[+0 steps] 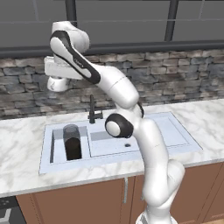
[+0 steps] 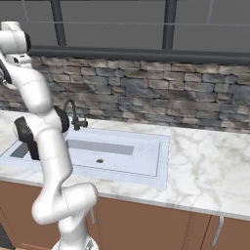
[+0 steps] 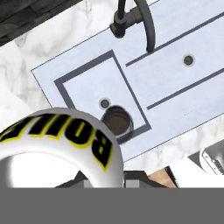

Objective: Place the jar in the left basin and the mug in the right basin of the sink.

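The jar (image 1: pixel 72 142) stands upright in the left basin (image 1: pixel 58 144) of the sink (image 1: pixel 183 140), its open top at about five o'clock from the round drain hole (image 3: pixel 104 103) in the hand view. The mug (image 3: pixel 57 144), white with yellow-edged black lettering, sits clamped in the closed gripper (image 1: pixel 58 83), high above the sink at about eleven o'clock from the jar. The right basin (image 1: pixel 175 131) lies past the dark faucet (image 1: pixel 92 109), in the marble desk (image 1: pixel 17 148)

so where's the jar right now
The jar stands upright in the left basin of the sink, left of the faucet in the left base view; the hand view looks down on it beside that basin's drain.
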You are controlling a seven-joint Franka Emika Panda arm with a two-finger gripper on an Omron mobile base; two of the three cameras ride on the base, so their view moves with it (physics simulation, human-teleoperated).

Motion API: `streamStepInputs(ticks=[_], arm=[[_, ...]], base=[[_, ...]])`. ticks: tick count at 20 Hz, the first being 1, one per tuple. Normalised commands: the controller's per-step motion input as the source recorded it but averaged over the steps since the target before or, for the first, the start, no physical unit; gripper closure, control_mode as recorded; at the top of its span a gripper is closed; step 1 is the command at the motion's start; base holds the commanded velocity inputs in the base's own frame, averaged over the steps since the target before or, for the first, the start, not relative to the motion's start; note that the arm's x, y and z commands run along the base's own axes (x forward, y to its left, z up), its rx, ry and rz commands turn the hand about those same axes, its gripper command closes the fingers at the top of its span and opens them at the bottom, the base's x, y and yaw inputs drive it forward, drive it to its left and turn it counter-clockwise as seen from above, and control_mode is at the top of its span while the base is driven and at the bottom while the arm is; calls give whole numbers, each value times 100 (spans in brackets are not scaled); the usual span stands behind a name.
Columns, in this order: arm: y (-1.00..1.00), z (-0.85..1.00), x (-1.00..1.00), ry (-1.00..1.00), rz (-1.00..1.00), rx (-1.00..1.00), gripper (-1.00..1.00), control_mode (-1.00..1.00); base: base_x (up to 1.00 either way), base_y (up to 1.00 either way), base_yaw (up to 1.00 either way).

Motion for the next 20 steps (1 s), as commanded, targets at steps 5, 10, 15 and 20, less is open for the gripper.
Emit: streamStepInputs(ticks=[5,10,15,20], arm=[[-57,38,-25,-9,0,0,100,-100],[-60,32,-8,-14,0,0,100,-100],[-60,44,0,-11,0,0,100,-100],[-64,51,-3,-9,0,5,100,-100]], base=[[0,0,0],[0,0,0],[0,0,0],[0,0,0]])
